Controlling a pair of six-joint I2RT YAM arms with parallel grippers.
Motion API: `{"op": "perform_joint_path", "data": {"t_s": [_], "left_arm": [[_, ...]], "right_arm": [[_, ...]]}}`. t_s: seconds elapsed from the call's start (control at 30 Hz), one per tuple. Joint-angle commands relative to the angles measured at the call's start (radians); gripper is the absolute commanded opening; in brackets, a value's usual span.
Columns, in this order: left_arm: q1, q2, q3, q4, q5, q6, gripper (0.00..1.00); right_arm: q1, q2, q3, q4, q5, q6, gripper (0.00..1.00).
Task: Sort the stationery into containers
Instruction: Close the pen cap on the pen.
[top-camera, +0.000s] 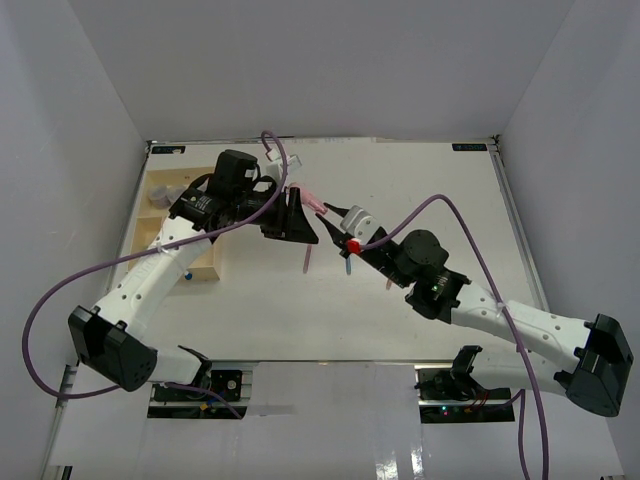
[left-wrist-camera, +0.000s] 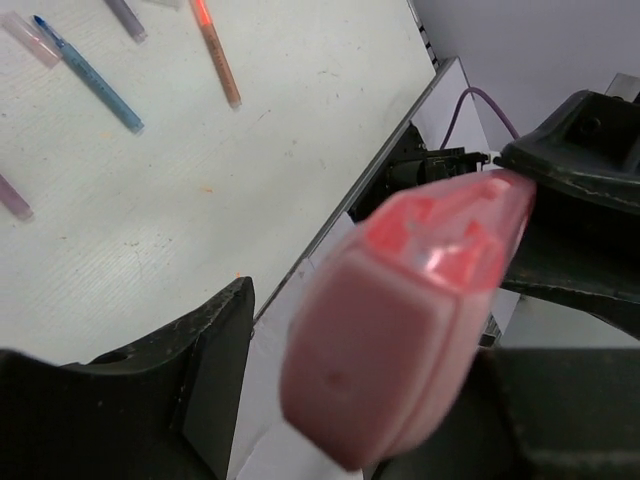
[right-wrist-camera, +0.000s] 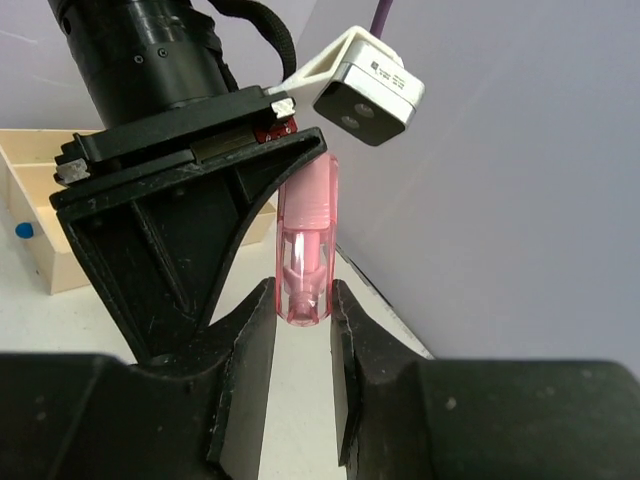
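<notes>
A translucent pink marker (top-camera: 313, 203) hangs above the middle of the table between both grippers. My right gripper (right-wrist-camera: 303, 300) is shut on its clear-capped end (right-wrist-camera: 305, 250), which stands upright between the fingers. The left gripper (left-wrist-camera: 370, 330) surrounds the marker's other end (left-wrist-camera: 400, 320); its jaws stand open, with a visible gap on the left side. In the top view the left gripper (top-camera: 292, 215) and right gripper (top-camera: 335, 215) meet tip to tip. The cream tray (top-camera: 150, 220) lies at the far left, under the left arm.
Loose pens lie on the table below the grippers: a blue pen (left-wrist-camera: 88, 72), an orange one (left-wrist-camera: 215, 50) and purple pieces (left-wrist-camera: 125, 15). A small blue thing (right-wrist-camera: 22, 230) sits on the outside of the tray (right-wrist-camera: 45, 270). White walls enclose the table.
</notes>
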Motion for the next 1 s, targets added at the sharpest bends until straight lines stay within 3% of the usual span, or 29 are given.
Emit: {"op": "perform_joint_path", "data": {"t_s": [0.0,0.43,0.73,0.97], "left_arm": [[0.002,-0.046,0.037,0.009,-0.057,0.003,0.52],[0.032,-0.133,0.091,0.021,-0.2,0.046,0.62],[0.08,-0.136,0.088,0.073,-0.165,0.019,0.61],[0.095,-0.113,0.073,0.179,-0.05,-0.035,0.61]], "right_arm": [[0.008,-0.027,-0.018,0.1,0.028,0.001,0.08],[-0.003,-0.095,-0.168,0.078,0.111,0.045,0.08],[-0.007,-0.149,-0.196,0.08,0.076,0.075,0.08],[-0.009,-0.138,-0.19,0.088,0.042,0.09,0.08]]}}
